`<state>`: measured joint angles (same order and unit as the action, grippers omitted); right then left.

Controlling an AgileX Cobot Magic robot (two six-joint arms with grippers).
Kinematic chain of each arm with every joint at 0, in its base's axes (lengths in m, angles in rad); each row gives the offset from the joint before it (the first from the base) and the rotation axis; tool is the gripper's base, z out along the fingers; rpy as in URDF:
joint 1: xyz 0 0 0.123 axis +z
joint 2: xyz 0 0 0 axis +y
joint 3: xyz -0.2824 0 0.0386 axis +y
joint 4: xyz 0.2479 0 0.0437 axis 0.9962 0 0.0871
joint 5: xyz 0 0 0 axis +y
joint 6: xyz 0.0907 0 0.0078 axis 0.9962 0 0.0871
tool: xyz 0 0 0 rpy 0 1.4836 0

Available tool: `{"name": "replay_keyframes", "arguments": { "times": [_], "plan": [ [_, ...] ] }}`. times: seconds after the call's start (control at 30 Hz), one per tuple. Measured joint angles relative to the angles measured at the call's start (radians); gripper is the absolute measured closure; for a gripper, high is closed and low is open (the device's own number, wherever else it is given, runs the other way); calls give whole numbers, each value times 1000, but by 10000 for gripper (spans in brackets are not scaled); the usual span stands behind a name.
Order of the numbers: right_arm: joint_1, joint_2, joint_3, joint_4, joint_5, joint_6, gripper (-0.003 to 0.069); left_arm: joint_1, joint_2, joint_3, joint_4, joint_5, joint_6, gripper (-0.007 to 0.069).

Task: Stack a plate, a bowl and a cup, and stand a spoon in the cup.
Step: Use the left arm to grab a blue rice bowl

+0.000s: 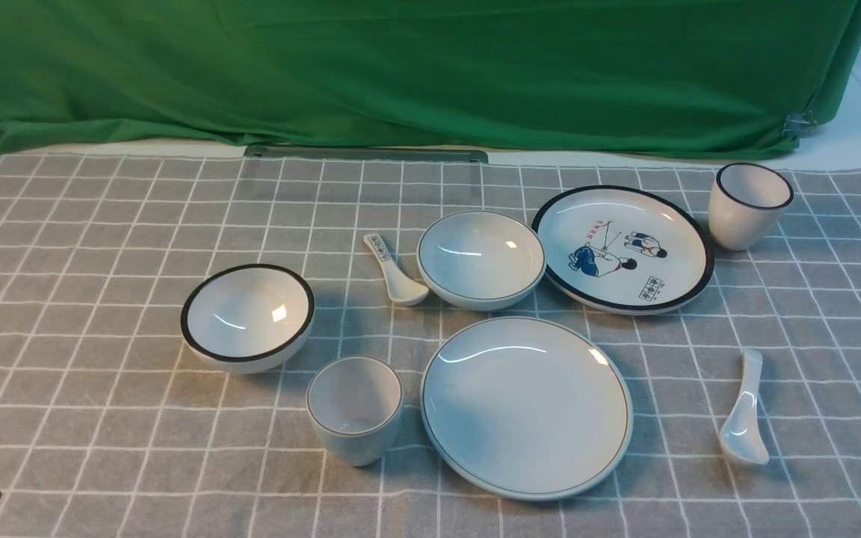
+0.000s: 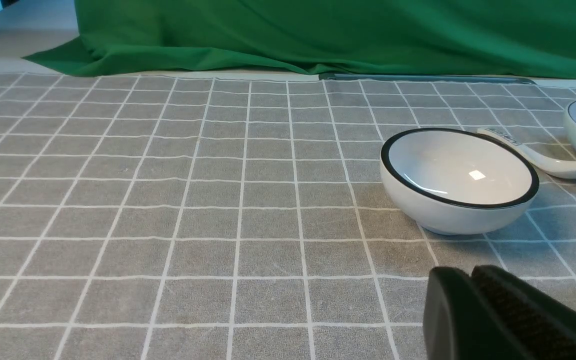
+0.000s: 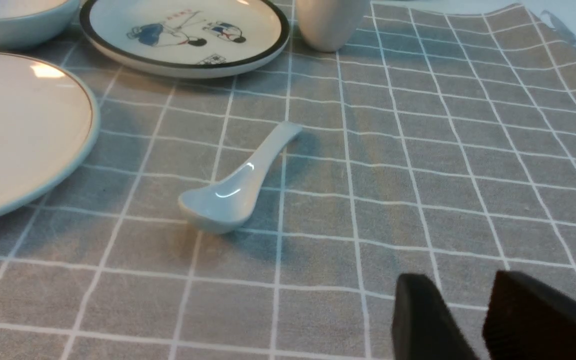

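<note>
The plain plate (image 1: pixel 526 407) lies at the front centre of the cloth. The thin-rimmed bowl (image 1: pixel 481 258) sits just behind it, and the thin-rimmed cup (image 1: pixel 356 407) stands upright just left of the plate. The plain white spoon (image 1: pixel 744 411) lies to the right of the plate. In the right wrist view the spoon (image 3: pixel 238 187) and the plate's edge (image 3: pixel 23 130) lie ahead of my right gripper (image 3: pixel 460 280), which is open, empty and apart from them. My left gripper (image 2: pixel 469 272) is shut and empty, well above the cloth, short of the black-rimmed bowl (image 2: pixel 460 180).
Also on the checked cloth are the black-rimmed bowl (image 1: pixel 247 317) at the left, a spoon with a marked handle (image 1: pixel 393 270), a cartoon plate (image 1: pixel 622 248) and a black-rimmed cup (image 1: pixel 749 204) at the back right. A green curtain (image 1: pixel 430 67) closes the back.
</note>
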<state>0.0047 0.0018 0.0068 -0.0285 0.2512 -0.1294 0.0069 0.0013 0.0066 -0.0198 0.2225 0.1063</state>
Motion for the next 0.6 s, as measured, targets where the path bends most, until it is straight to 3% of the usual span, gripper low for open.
{"name": "replay_keyframes", "arguments": {
  "times": [0.2,0.27,0.37,0.53,0.6],
  "plan": [
    [0,0,0,0,0,0,417,0,0,0,-48,-171,-25,607],
    [0,0,0,0,0,0,417,0,0,0,-162,-299,-97,607],
    [0,0,0,0,-1,0,417,0,0,0,-232,-443,-208,607],
    [0,0,0,22,-26,16,417,0,0,0,-250,-665,-303,607],
    [0,0,0,103,-124,104,417,0,-1,-7,-259,-816,-428,607]
  ]
}}
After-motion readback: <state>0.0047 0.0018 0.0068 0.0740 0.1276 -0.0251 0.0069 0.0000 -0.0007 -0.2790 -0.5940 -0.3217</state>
